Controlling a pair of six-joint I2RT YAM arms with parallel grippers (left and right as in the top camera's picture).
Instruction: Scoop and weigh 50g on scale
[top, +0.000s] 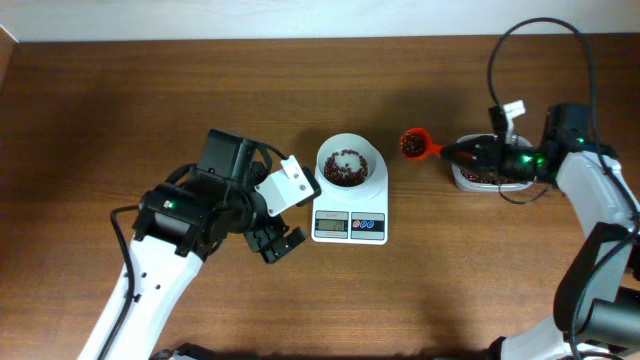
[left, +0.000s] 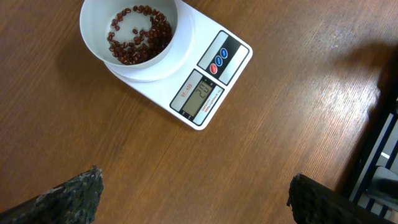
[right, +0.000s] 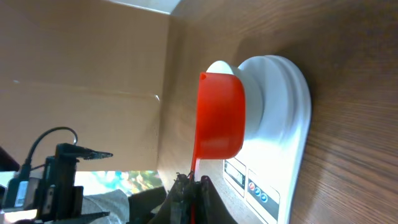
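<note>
white scale (top: 349, 226), bowl-topped, mid-table

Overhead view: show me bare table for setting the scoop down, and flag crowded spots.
Bare: the wide far strip beyond the bowl and scale; the near stretch before the scale, between the two arms. Crowded: the gap between scale and bean tub, where the right gripper holds the red scoop; the open left gripper crowds the scale's other side.
</note>
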